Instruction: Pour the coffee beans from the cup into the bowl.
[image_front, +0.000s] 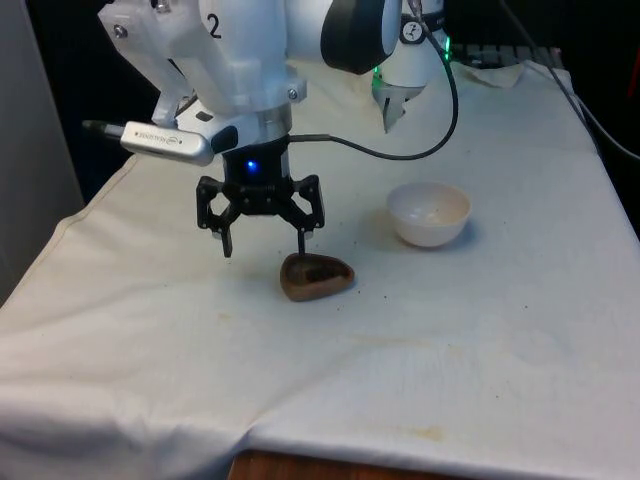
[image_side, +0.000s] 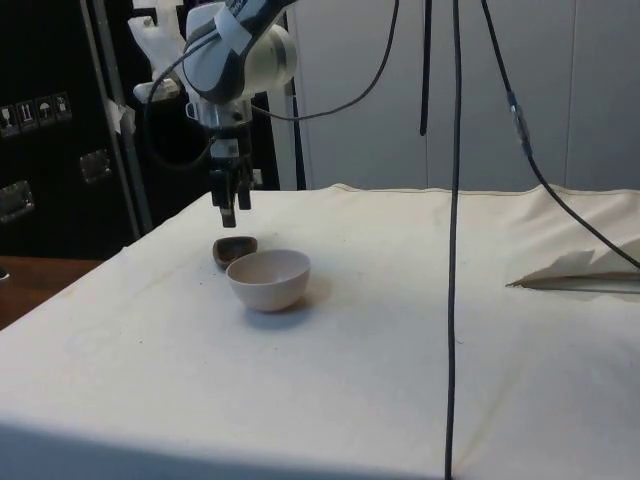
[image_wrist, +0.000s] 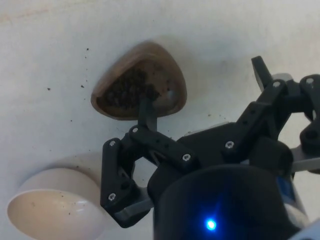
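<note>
Gripper (image_front: 265, 240) is hanging just above the cup (image_front: 316, 277), fingers spread wide and holding nothing. In the front view one fingertip (image_front: 302, 243) is sitting right over the cup's rim, the other is hanging over bare cloth on the front view's left. In the wrist view a finger (image_wrist: 146, 112) is overlapping the cup's (image_wrist: 140, 82) opening; cannot tell if it is touching the rim.

The cup is brown, standing upright on the white cloth (image_front: 450, 330), and dark coffee beans (image_wrist: 131, 86) are covering part of its bottom. The bowl (image_front: 429, 213) is white, upright, sitting near the cup on the front view's right, not touching it. In the side view the bowl (image_side: 268, 279) is standing in front of the cup (image_side: 233, 249), with the gripper (image_side: 234, 208) above the cup. A few dark specks (image_wrist: 86, 50) are lying on the cloth around the cup.
</note>
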